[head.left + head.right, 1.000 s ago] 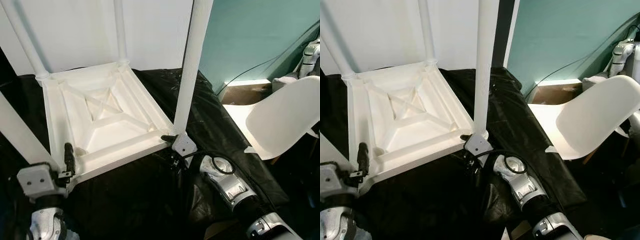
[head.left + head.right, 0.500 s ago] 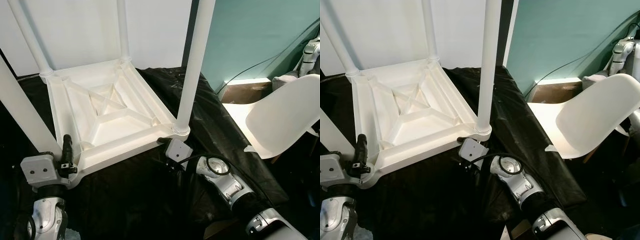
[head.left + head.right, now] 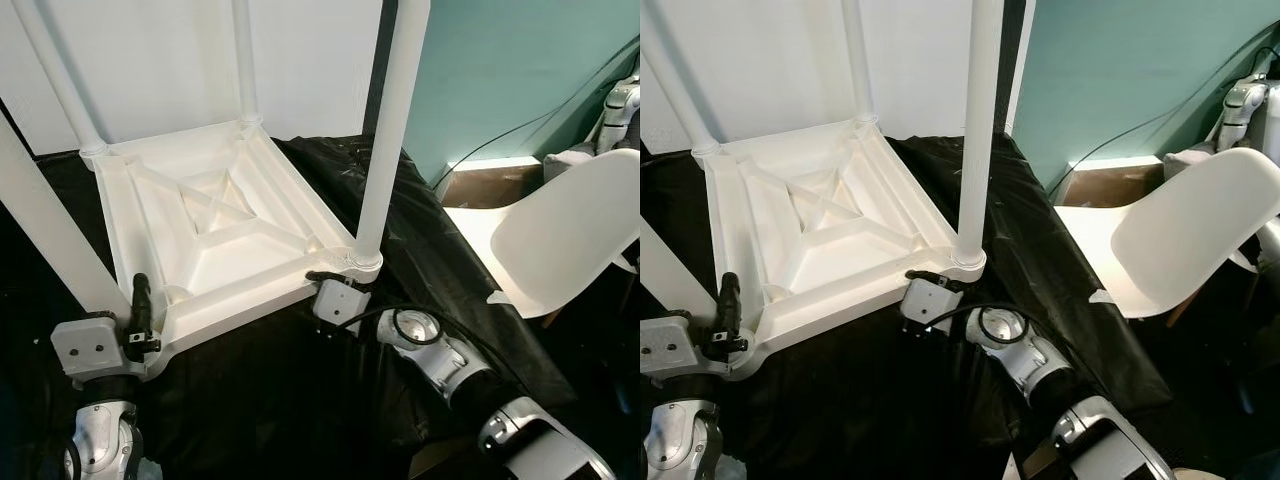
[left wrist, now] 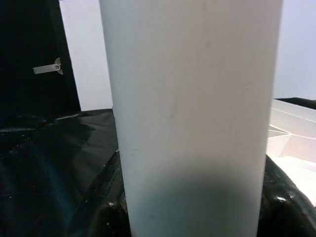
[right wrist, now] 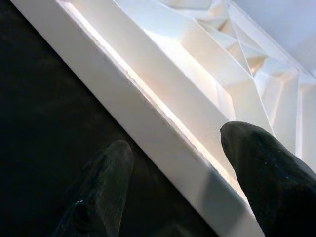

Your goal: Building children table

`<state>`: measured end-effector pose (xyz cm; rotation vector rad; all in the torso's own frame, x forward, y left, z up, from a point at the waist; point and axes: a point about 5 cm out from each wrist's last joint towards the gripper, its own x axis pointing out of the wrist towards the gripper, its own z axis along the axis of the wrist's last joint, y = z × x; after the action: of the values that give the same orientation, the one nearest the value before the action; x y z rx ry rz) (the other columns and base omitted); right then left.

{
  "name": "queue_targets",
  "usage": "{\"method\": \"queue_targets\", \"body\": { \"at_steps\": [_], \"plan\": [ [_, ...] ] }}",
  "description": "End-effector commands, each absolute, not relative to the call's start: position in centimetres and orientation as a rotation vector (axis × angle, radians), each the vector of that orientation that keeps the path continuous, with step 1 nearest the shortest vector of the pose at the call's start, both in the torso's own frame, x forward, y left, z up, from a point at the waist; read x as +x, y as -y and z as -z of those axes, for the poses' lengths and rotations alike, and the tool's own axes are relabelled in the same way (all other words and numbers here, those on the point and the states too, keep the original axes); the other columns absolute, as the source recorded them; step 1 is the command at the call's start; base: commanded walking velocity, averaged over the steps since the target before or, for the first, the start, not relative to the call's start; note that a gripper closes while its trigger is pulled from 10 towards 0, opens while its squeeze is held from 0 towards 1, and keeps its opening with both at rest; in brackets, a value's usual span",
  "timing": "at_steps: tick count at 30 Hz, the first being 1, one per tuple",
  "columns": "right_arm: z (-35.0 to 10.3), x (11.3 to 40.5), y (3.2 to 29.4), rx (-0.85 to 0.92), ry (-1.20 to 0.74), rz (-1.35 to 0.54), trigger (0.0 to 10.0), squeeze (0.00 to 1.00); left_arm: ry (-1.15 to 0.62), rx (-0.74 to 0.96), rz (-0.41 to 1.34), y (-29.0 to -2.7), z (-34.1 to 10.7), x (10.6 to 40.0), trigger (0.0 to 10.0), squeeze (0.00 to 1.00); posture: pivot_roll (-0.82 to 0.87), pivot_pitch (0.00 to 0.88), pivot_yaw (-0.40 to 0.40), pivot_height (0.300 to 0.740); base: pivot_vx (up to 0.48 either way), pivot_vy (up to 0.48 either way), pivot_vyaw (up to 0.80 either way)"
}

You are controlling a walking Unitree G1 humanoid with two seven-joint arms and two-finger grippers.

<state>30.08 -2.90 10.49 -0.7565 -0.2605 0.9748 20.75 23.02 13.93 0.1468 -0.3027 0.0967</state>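
left eye view: a white plastic children's table (image 3: 215,235) lies upside down on a surface draped in black plastic sheeting (image 3: 420,250), its ribbed underside facing up and its four round legs pointing upward. all four legs are cut off by the top or left edge of the frame. the left gripper (image 3: 138,310) sits at the near left corner of the table, one black finger standing up against the rim beside the near left leg (image 3: 45,235); its other finger is hidden, so i cannot tell how wide it is. the right gripper (image 3: 325,282) is at the near right corner, just under the base of the near right leg (image 3: 388,130), its fingers mostly hidden behind its grey housing. a white moulded chair (image 3: 560,235) stands well apart at the right, against a teal wall (image 3: 500,70). no writing is readable.

right eye view: same layout; a black cable loops over the right wrist.

left wrist view: the near left leg (image 4: 195,113) stands very close, blocking almost everything; the two black fingers show low down on either side of it.

right wrist view: two black fingers (image 5: 261,173) straddle the table's near rim (image 5: 148,118), one inside and one outside, spread slightly wider than the rim and not clearly pressing it.
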Motion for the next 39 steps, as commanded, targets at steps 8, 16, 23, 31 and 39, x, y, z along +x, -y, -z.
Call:
{"method": "queue_targets", "body": {
  "at_steps": [8, 16, 23, 31, 39],
  "plan": [
    [-9.6, 30.3, 3.8, -0.799, 0.231, -0.974, 10.0, 0.0, 0.357, 0.169, -0.026, -21.8, -14.9, 21.1, 0.0, 0.0, 0.15, 0.0, -0.07, 0.74, 0.0, 0.0, 0.0],
    [-9.1, 30.3, 3.8, -0.817, 0.221, -0.977, 10.0, 0.0, 0.48, 0.143, -0.008, -21.6, -17.9, 21.2, 0.0, 0.0, 0.16, 0.0, -0.079, 0.74, 0.0, 0.0, 0.0],
    [-8.7, 30.6, 3.9, -0.871, 0.217, -0.965, 10.0, 0.0, 0.575, 0.137, 0.034, -21.5, -20.5, 20.7, 0.0, 0.0, 0.16, 0.0, -0.081, 0.74, 0.0, 0.0, 0.0],
    [-8.8, 31.7, 3.2, -1.149, 0.316, -0.924, 10.0, 0.0, 0.601, 0.079, 0.05, -21.4, -21.0, 20.5, 0.0, 0.0, 0.17, 0.0, -0.083, 0.74, 0.0, 0.0, 0.0],
    [-7.9, 31.8, 3.0, -1.38, 0.391, -0.948, 10.0, 0.0, 0.642, -0.015, 0.024, -22.0, -21.7, 19.8, 0.0, 0.0, 0.18, 0.0, -0.093, 0.74, 0.0, 0.0, 0.0]
  ]
}}
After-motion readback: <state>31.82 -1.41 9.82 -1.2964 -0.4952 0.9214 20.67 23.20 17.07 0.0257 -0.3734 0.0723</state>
